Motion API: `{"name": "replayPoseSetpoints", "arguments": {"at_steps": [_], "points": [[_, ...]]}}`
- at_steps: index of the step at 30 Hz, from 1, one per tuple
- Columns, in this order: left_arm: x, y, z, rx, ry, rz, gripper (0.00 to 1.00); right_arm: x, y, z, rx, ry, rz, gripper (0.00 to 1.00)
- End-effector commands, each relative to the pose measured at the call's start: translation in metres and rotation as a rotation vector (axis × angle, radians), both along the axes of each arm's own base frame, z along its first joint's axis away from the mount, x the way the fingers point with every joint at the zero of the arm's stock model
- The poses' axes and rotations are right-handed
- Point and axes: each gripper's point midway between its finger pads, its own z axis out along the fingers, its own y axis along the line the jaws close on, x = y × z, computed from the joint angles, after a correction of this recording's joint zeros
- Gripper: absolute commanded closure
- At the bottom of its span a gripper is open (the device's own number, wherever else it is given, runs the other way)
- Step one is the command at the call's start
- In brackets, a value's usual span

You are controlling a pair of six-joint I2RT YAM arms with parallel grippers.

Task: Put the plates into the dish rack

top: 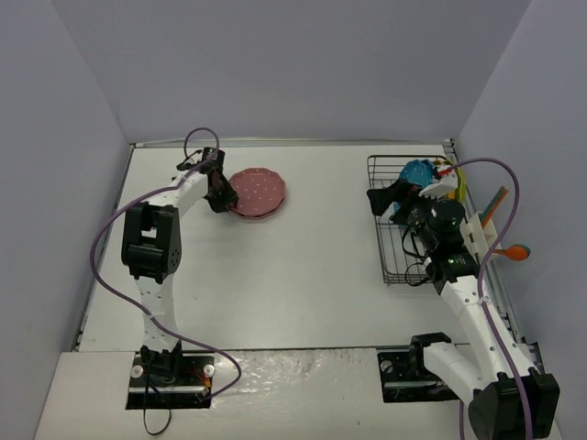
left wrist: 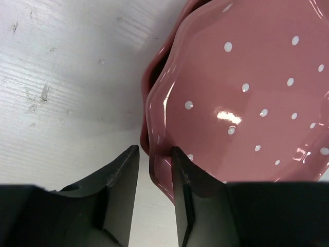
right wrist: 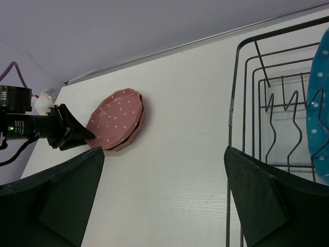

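Left jaws straddle the rim of the pink plate (left wrist: 247, 103), grip unclear; right jaws gape. Likely slick, brittle: pinch rim squarely.

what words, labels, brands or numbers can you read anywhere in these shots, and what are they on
None: no word, number, brand or sign can be read in any view.
The pink plates and the blue plate carry only white dots, no lettering.
The dish rack is bare black wire with no label showing.
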Motion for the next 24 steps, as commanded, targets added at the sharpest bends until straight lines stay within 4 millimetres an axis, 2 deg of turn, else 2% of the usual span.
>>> {"name": "replayPoseSetpoints", "arguments": {"at_steps": [1,4,5,10,16,20,24], "points": [[0.008,0.000,0.042,0.011,-0.098,0.007,0.87,0.000,0.006,0.024,0.016,-0.098,0.024,0.00],[0.005,0.002,0.042,0.018,-0.091,0.002,0.99,0.000,0.007,0.020,0.020,-0.089,0.028,0.00],[0.005,0.002,0.042,0.020,-0.090,0.001,1.00,0.000,0.007,0.019,0.021,-0.088,0.030,0.00],[0.003,0.004,0.053,0.024,-0.104,-0.006,1.00,-0.002,0.008,0.020,0.017,-0.092,0.034,0.00],[0.002,0.004,0.091,0.012,-0.167,-0.015,1.00,-0.003,0.009,0.020,0.013,-0.093,0.040,0.00],[-0.003,0.009,0.099,0.020,-0.174,-0.010,1.00,-0.004,0.011,0.019,0.010,-0.094,0.046,0.00],[-0.009,0.014,0.096,0.013,-0.165,-0.002,1.00,-0.004,0.013,0.017,0.013,-0.089,0.052,0.00]]}}
